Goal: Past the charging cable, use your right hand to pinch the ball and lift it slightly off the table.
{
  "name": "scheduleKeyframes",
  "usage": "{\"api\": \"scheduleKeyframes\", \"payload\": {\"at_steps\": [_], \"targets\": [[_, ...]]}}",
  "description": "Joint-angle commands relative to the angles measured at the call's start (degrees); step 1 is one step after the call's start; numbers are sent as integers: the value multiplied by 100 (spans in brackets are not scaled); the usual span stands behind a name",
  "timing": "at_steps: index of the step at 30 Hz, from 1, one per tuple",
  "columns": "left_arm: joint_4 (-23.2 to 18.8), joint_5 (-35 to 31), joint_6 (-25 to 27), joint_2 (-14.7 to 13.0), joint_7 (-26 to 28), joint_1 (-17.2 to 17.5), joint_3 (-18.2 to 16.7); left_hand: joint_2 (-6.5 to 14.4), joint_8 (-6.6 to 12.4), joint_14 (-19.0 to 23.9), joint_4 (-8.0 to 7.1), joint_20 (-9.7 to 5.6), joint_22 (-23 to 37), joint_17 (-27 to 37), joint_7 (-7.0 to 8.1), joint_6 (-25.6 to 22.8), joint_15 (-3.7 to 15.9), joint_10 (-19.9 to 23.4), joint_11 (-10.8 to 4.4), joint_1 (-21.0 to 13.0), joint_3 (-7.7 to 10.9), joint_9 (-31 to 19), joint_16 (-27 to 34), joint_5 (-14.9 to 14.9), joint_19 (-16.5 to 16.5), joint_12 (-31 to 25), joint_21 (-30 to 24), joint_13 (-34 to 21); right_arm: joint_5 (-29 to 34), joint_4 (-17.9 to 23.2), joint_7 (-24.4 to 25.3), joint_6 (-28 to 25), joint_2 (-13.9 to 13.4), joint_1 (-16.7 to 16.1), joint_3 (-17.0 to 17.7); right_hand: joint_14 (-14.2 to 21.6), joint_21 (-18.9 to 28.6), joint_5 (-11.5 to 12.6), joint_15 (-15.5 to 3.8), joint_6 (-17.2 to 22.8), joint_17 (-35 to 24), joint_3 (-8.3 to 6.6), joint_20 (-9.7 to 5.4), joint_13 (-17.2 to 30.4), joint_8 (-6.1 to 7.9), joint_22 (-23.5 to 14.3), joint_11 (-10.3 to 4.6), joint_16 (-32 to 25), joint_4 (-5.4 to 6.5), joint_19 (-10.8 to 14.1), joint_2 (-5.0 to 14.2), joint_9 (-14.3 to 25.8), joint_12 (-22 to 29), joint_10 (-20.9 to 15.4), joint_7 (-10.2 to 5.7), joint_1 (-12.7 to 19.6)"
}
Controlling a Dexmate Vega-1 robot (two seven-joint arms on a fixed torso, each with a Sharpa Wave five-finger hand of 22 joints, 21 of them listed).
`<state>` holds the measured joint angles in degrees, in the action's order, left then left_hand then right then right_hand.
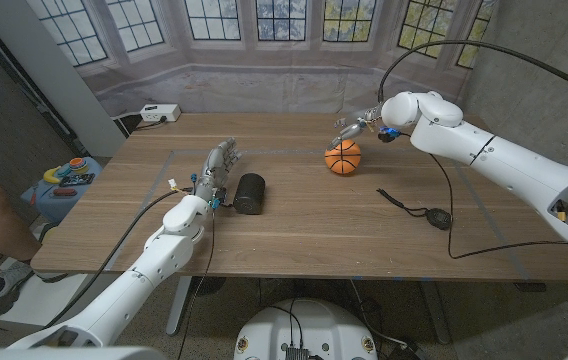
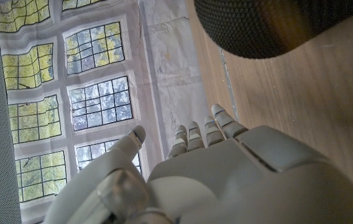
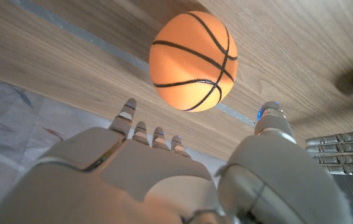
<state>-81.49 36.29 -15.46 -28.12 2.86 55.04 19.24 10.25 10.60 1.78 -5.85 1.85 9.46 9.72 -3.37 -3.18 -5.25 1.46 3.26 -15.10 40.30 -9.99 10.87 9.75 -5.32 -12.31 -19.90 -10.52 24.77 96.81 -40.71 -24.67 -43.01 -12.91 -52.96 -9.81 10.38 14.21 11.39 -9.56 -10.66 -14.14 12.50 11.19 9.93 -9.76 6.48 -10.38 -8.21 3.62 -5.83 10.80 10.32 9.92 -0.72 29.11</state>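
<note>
The small orange basketball sits on the wooden table, on the far right part of it, beyond the black charging cable that trails across the right side toward the near edge. The right hand hangs just behind and above the ball, fingers spread and holding nothing. In the right wrist view the ball sits between the fingers on one side and the thumb on the other, with a clear gap to each, so the pinch is not yet made.

The step in hand looks like the final approach. To do it well, the hand should come down until thumb and fingertips bracket the ball at its widest line (a grip above that line would likely squeeze it out and send it rolling). Closing both sides together matters too: if one side arrives first, a light round ball will probably scoot away across the smooth wood. Once the pinch is firm, a short straight rise is all the task asks.

The left hand waits well apart on the left side of the table, fingers extended and loosely apart, gripping nothing, with a black cylindrical speaker lying just beside it. The left wrist view shows the same speaker close to the fingertips; whether they touch it I cannot tell.
</note>
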Motion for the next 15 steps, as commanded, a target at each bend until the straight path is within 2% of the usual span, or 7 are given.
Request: {"api": "scheduleKeyframes", "payload": {"at_steps": [1, 8, 15], "targets": [[-25, 16, -10, -6, 27, 48, -29, -21, 34, 53, 6, -2, 32, 20, 7, -75, -3, 41, 7, 24, 47, -34, 9, 30, -18, -23, 24, -29, 106, -388, -660, -3, 302, 413, -367, -435, 31, 72, 63, -713, -17, -26, 0, 20, -4, -19, 138, -32, -47, -34, -6, 31, -10, 666, 36, 161], [41, 36, -23, 4, -25, 11, -30, -21, 37, 64, 3, 2, 32, 20, 8, -101, -3, 68, 2, 33, 57, -36, 2, 30, -30, -26, 43, -30, 199, -519, -819, -4, 410, 566, -521, -567, 32, 120, 75, -967, -19, -27, 0, 24, 8, -20, 272, -17, -61, -42, -24, 32, -6, 854, 32, 241], [111, 56, -16, 14, -98, -33, -10, -21, 68, 77, 1, 0, 33, 19, -31, -204, -7, 78, 7, 42, 68, -39, -6, 31, -37, -22, 68, -32, 363, -594, -760, 29, 479, 631, -621, -624, 36, 149, 81, -1090, -21, -34, -2, 31, 16, -22, 370, -19, -69, -39, -24, 34, 11, 927, 29, 298]]}}
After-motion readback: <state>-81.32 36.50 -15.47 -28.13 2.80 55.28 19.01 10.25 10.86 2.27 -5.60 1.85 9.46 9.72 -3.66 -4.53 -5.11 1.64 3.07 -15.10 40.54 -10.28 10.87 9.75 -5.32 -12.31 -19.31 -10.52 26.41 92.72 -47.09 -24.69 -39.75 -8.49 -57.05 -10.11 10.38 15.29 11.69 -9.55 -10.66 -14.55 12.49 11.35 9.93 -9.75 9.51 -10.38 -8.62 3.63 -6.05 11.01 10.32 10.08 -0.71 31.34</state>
